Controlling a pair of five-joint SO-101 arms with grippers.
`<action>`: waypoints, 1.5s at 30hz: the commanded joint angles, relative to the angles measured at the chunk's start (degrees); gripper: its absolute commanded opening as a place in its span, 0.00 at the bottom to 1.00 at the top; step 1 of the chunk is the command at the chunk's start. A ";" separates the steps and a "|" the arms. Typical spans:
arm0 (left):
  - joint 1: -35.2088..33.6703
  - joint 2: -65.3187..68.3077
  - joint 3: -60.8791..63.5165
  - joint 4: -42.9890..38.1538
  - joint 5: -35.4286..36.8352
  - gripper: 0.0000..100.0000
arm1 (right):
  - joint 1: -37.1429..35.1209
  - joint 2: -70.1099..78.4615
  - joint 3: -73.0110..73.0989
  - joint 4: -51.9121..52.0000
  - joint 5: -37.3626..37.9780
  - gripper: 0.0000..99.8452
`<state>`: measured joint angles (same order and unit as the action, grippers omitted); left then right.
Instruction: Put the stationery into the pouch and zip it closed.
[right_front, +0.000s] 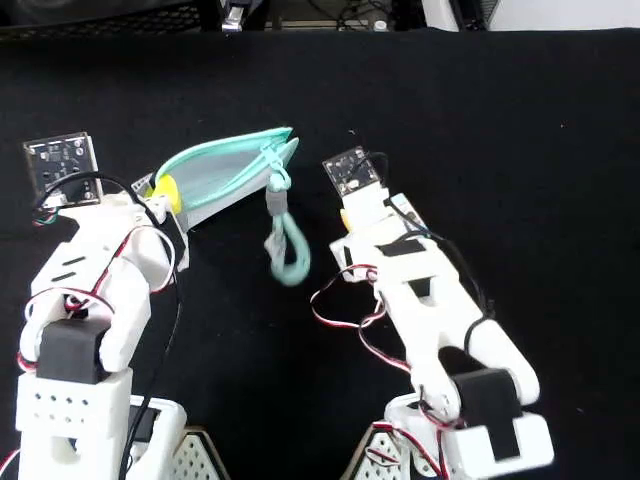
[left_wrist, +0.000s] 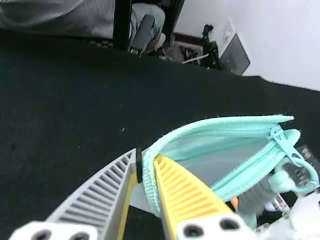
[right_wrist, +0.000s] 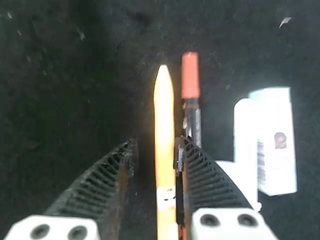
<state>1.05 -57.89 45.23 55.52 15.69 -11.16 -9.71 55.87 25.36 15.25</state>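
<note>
Left gripper (left_wrist: 142, 172) is clamped on the pouch (left_wrist: 220, 147) at the edge of its mouth. The mouth gapes open just past the fingertips, so that side is sorted. Don't let that pinch loosen.

The step in hand looks like the pickup. Right gripper (right_wrist: 154, 150) is partway open and straddles the yellow pen (right_wrist: 163, 100), which runs straight out ahead between the jaws. The red-capped pen (right_wrist: 190, 75) sits right at one jaw. I can't quite tell if it's under that finger or just outside it.

The white block (right_wrist: 272, 150), probably an eraser, is off to that same side.

I'd nudge the gripper a hair away from the red one before closing, so only the yellow pen gets squeezed. Then lift it level and feed it tip-first into the open mouth.
</note>
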 joint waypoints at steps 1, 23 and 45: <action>-0.40 1.23 8.66 -1.05 0.44 0.03 | 0.44 0.84 -3.91 0.97 2.37 0.13; -0.40 1.23 8.84 -1.14 0.44 0.03 | 0.35 1.10 -8.75 11.25 3.25 0.01; -0.48 1.23 8.84 -1.14 0.44 0.03 | -5.98 -18.77 4.79 23.47 6.77 0.19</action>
<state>1.05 -57.98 46.11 53.67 15.69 -15.38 -26.77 63.34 48.13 21.23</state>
